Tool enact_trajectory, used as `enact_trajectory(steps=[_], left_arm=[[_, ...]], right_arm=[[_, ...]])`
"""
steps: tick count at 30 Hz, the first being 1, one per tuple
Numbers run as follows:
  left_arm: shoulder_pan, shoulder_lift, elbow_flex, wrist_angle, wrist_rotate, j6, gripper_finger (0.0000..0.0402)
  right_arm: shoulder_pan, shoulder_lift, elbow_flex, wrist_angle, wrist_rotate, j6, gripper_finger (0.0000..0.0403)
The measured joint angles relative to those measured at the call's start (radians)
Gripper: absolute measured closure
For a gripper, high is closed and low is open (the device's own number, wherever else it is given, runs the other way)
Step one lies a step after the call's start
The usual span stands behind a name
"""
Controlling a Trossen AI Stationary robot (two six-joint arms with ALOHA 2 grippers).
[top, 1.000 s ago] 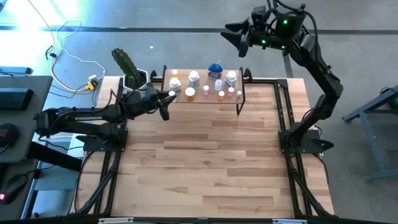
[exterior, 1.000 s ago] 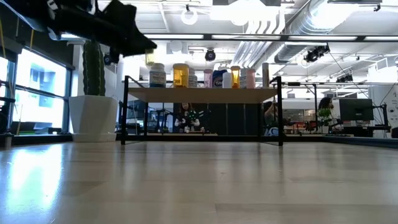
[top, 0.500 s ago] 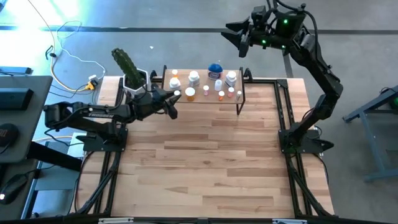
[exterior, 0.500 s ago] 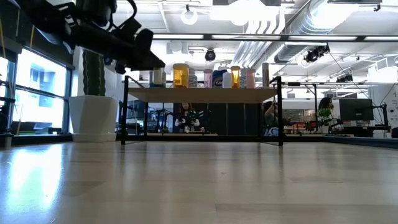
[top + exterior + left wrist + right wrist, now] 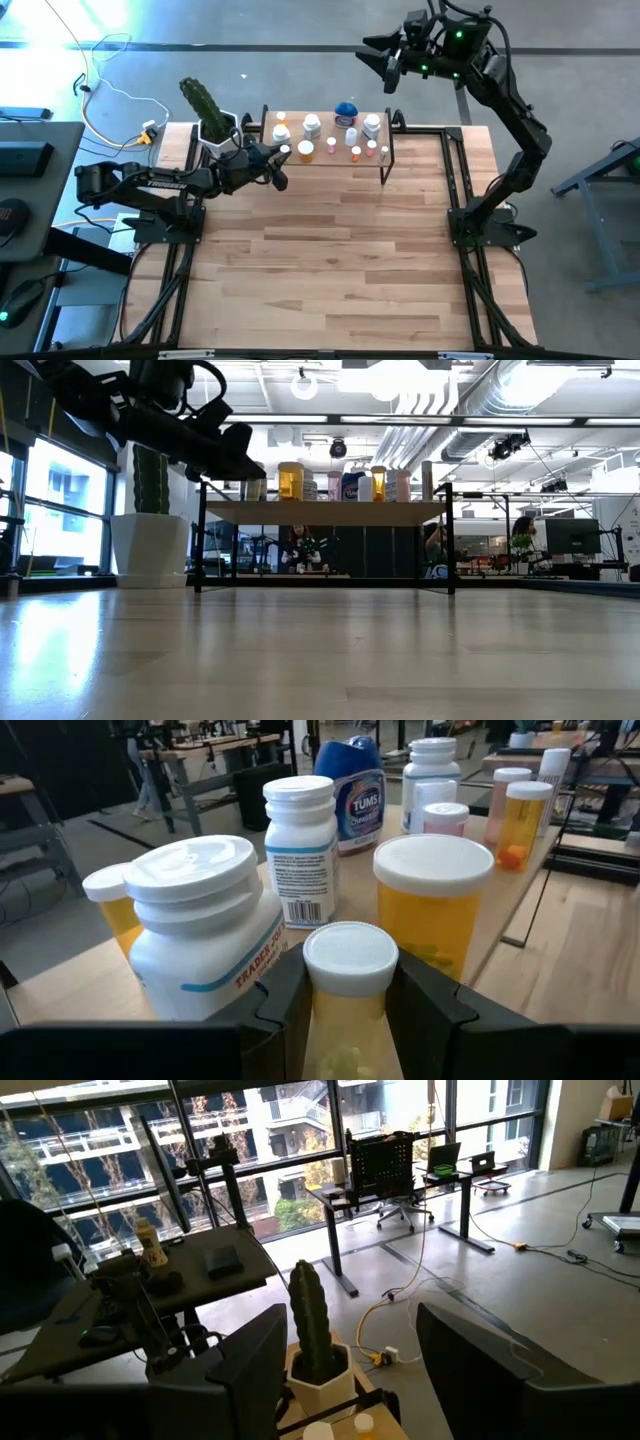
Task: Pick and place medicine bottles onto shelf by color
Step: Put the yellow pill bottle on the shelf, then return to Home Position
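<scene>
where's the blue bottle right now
In the high view, the blue bottle stands at the shelf's far edge, right of centre, between white bottles.

Left tool (image 5: pixel 283 172), bottle (image 5: pixel 349 982): nearer shelf (image 5: pixel 330 160)

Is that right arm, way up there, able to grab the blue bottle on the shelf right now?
Not from up there. The right claw hangs open and empty, high beyond the shelf. The blue bottle stands at the shelf's back edge with nothing above it. The left claw is busy at the other end.
</scene>
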Motion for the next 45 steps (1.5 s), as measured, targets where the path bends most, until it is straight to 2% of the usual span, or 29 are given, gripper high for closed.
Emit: enact_trajectory(steps=[10, 22, 27, 37, 45], left_arm=[[0.012, 0.0, 0.0, -0.003, 0.005, 0.001, 0.0294], [0.014, 0.001, 0.0, -0.007, 0.001, -0.007, 0.0214], [0.014, 0.001, 0.0, -0.007, 0.0, -0.008, 0.0195], [0.012, -0.011, 0.0, -0.019, -0.022, -0.014, 0.0197], [0.007, -0.023, 0.002, -0.056, -0.016, -0.077, 0.0195]], right_arm=[[0.0, 0.0, 0.0, 0.0, 0.0, 0.0, 0.0188], [0.0, 0.001, 0.0, -0.015, 0.0, -0.001, 0.0188], [0.0, 0.001, 0.0, -0.019, 0.0, -0.002, 0.0188], [0.0, 0.001, 0.0, -0.022, 0.0, -0.003, 0.0188], [0.001, 0.001, 0.0, -0.022, 0.0, 0.004, 0.0188]])
